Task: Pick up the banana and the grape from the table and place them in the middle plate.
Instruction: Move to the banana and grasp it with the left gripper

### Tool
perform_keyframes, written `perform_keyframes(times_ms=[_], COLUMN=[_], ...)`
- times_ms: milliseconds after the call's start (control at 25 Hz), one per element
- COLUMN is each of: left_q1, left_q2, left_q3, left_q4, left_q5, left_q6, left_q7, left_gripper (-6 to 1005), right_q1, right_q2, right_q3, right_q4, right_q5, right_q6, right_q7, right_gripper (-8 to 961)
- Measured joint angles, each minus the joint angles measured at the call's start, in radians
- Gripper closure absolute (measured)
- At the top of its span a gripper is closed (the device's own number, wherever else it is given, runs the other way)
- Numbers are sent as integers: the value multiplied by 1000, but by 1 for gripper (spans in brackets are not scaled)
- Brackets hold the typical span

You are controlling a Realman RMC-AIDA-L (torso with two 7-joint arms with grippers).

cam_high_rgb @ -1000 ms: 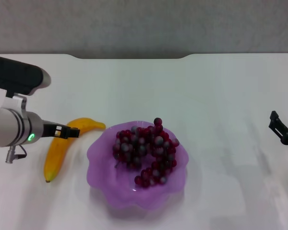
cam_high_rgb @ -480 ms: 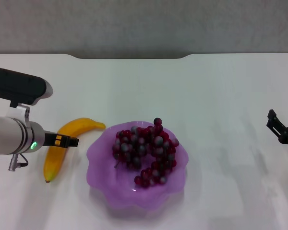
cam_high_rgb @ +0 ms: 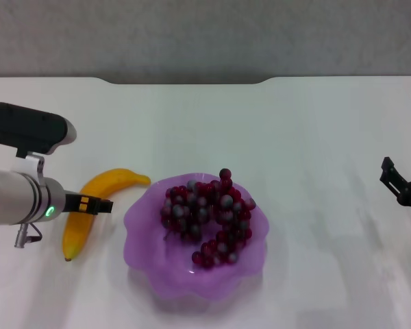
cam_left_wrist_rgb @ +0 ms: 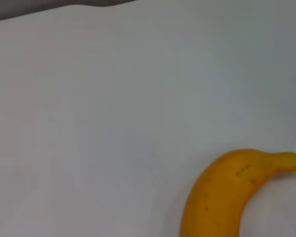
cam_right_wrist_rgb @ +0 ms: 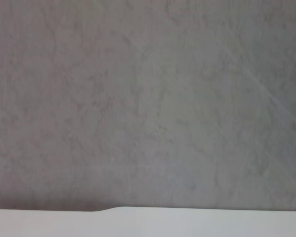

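Note:
The yellow banana (cam_high_rgb: 77, 229) lies on the white table (cam_high_rgb: 308, 130), just left of the purple scalloped plate (cam_high_rgb: 142, 236). The bunch of dark red grapes (cam_high_rgb: 207, 216) lies inside the plate. My left gripper (cam_high_rgb: 107, 204) reaches in from the left and hovers over the middle of the banana, pointing at the plate's rim. The left wrist view shows the banana's curved end (cam_left_wrist_rgb: 227, 192) on bare table. My right gripper (cam_high_rgb: 399, 184) sits at the far right edge of the table, away from everything.
The table's far edge has a notch (cam_high_rgb: 185, 81) in front of a grey wall (cam_right_wrist_rgb: 148, 98). The plate stands near the front middle. Bare tabletop lies between the plate and the right gripper.
My left gripper has come down a little toward the banana. The banana, grapes and plate have not moved. The right gripper has barely shifted.

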Motion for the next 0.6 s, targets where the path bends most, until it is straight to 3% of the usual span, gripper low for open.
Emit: perform_keyframes(times_ms=[480, 600], left_q1=[-5, -1], left_q2=[0, 0], left_q3=[4, 0], left_q4=[-24, -24], left_q5=[-15, -15], left_q6=[46, 56], left_q7=[2, 0], left_gripper=[165, 377], right_q1=[1, 3], right_q2=[0, 0], right_q3=[0, 0], right_q4=[-2, -2], right_q5=[1, 1], right_q6=[0, 0], right_q7=[0, 0], right_gripper=[66, 66])
